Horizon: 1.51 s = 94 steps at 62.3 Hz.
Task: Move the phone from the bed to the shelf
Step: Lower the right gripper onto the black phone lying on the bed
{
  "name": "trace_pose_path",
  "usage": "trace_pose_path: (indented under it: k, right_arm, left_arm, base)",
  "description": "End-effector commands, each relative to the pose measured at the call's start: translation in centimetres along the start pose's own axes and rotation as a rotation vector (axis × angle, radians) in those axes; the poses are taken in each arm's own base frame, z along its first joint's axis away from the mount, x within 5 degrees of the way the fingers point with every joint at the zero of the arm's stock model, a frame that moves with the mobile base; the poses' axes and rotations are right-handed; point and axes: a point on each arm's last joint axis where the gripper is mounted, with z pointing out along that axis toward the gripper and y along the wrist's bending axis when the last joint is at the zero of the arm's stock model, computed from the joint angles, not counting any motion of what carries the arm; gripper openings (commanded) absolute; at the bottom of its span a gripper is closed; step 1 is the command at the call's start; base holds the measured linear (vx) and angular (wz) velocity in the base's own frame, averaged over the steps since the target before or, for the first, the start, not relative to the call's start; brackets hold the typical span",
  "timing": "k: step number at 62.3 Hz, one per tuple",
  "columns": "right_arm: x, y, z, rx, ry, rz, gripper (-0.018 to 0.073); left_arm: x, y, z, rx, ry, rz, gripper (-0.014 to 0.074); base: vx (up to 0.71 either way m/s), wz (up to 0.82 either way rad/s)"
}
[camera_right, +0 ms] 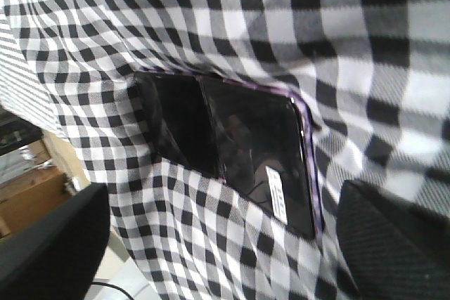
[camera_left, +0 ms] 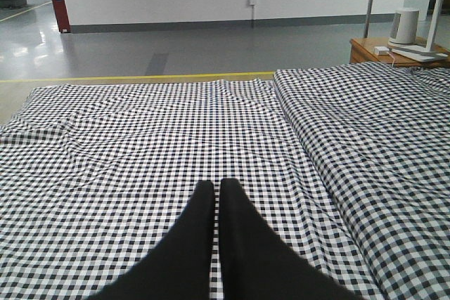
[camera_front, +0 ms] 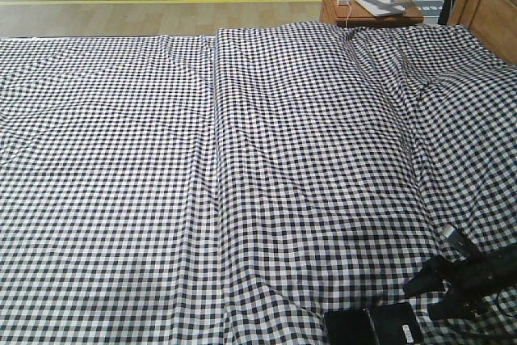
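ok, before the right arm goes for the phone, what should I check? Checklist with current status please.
1. Phone found: ok. It lies flat on the bed, sticker up.
2. Right gripper open: ok. Its fingers stand well apart.
3. Right gripper on phone: not ok. It sits beside the phone, not touching.
4. Phone edges free to grip: cannot tell. The sheet puckers against its lower edge.
5. Left gripper out of the way: ok. Shut, over sheet, no phone in its view.
6. Shelf located: cannot tell. No view clearly shows it.
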Motion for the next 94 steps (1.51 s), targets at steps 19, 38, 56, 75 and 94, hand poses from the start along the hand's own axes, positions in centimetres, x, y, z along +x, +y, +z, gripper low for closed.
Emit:
trace_pose_path:
  k: [19, 38, 56, 75, 94]
  right_arm:
    - [-1.0, 0.9, -0.8, -0.141, -0.006, -0.050, 0.0594]
    - [-1.0, 0.9, -0.6, -0.154, -0.015, -0.093, 0.0594]
    - [-0.4, -0.1, 1.0, -0.191, 0.011, -0.066, 0.0594]
    - [-0.3, -0.3, 1.8, -0.240, 0.001, -0.038, 0.0594]
    - [-0.9, 1.1, 3.1, -0.245, 0.025, -0.046, 0.0594]
  left_arm:
    - [-0.5, 0.0, 0.0, -0.003, -0.075, -0.009, 0.0001]
    - [-0.5, 0.0, 0.0, -0.003, -0.075, -0.009, 0.0001]
    - [-0.5, 0.0, 0.0, -0.003, -0.075, -0.009, 0.0001]
    - [-0.5, 0.0, 0.0, -0.003, -0.075, -0.009, 0.0001]
    - [-0.5, 0.0, 0.0, -0.003, -0.075, -0.009, 0.0001]
  base:
    - [0.00, 0.00]
    - [0.00, 0.00]
    - [0.00, 0.00]
    - [0.00, 0.00]
    - [0.00, 0.00]
